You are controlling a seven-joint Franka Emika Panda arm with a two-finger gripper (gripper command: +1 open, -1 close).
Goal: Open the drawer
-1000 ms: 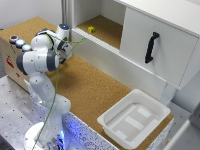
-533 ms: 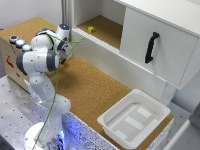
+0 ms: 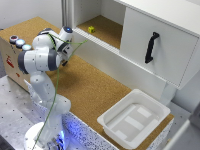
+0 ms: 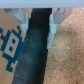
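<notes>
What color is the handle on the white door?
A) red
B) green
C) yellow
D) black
D, the handle on the white door is black, a dark curved bar standing out against the pale panel in the exterior view.

A brown cork-textured surface (image 3: 95, 92) carries the scene. On it, toward the exterior view's right, sits an empty white rectangular plastic bin (image 3: 134, 119) near the front corner. A white cabinet (image 3: 150, 45) stands along the far edge. On the cabinet's open cork-lined shelf (image 3: 107, 30) lies a small yellow block (image 3: 91, 29).
</notes>
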